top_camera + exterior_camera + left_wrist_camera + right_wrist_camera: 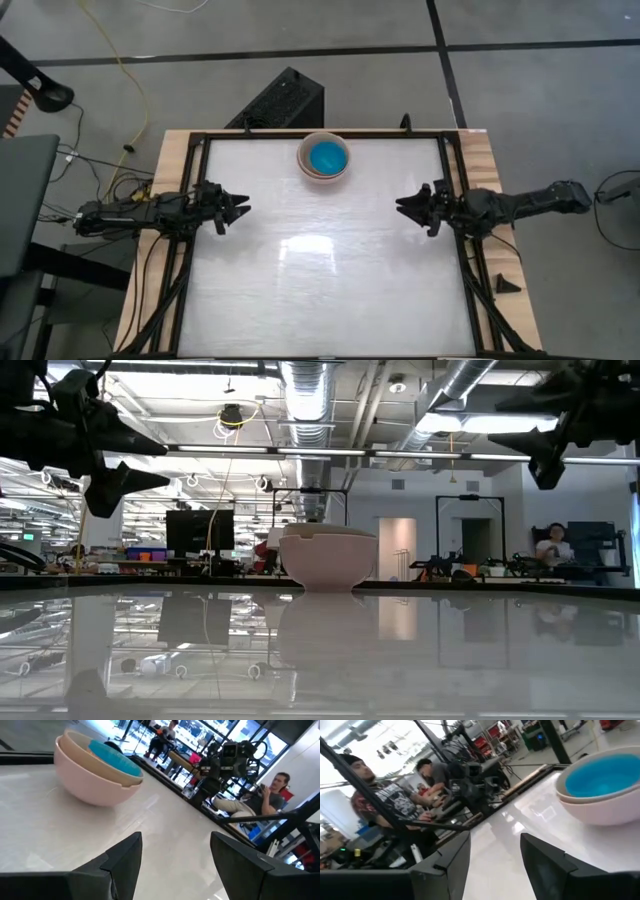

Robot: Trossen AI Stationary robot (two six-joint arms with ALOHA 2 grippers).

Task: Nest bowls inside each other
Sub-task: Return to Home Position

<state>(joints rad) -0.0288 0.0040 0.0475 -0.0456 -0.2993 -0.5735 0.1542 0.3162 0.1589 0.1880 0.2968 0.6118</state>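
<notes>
The bowls (pixel 324 158) stand nested in one stack at the far middle of the white table: a cream-pink outer bowl (pixel 90 782), a beige one inside it, and a blue bowl (pixel 597 777) innermost. The stack rests on its base (pixel 327 585). My left gripper (pixel 243 208) hovers open at the table's left side, pointing level toward the middle. My right gripper (pixel 402 205) hovers open at the right side, facing it. Nothing lies between either pair of fingers.
A black frame (pixel 190 190) runs around the tabletop. A small black block (pixel 508 284) lies on the wooden rim at the right. A black box (pixel 280 100) sits beyond the far edge. People sit in the room behind the table (pixel 272 787).
</notes>
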